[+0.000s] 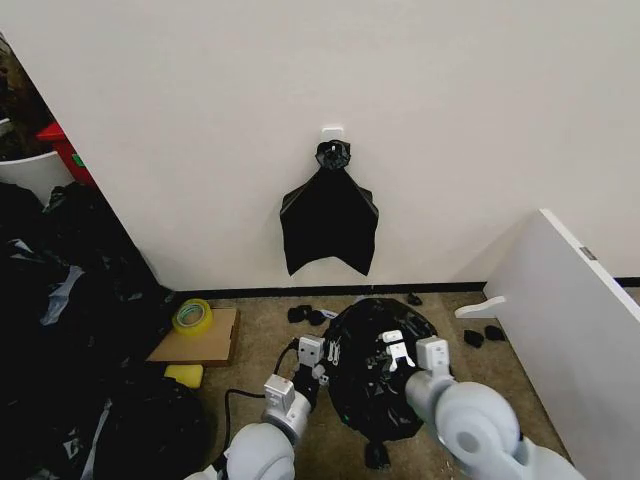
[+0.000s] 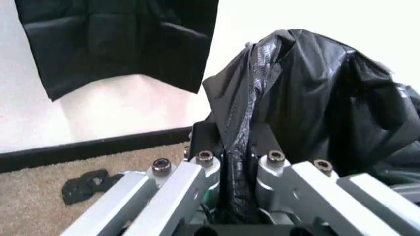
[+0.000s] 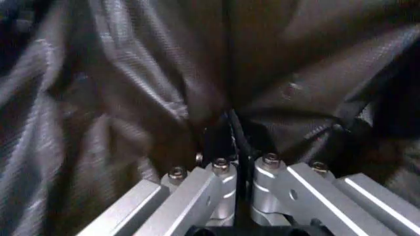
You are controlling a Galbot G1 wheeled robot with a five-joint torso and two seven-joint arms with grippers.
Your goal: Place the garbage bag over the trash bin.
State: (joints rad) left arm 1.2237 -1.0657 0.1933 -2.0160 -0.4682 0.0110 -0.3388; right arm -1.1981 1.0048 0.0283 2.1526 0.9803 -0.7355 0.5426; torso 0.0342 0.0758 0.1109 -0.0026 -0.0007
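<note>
The left gripper (image 2: 237,169) is seen clamped on a pinched fold of the thin, glossy, crinkled black plastic garbage bag (image 1: 380,375); the right gripper (image 3: 240,164) is likewise closed tight on a fold of the same film, at the opposite side of the mound. The bag is held between both arms just ahead of the robot, low over the brown carpeted floor (image 1: 270,335). No white of the trash bin is exposed, so whether the bag is already drawn over it cannot be told; seating is judged unfinished. Room is bounded by the white wall (image 1: 400,90) ahead, a slanted white board (image 1: 560,300) near the right arm, and a flat cardboard sheet (image 1: 205,345) with a yellow tape roll (image 1: 192,316) to the left.
</note>
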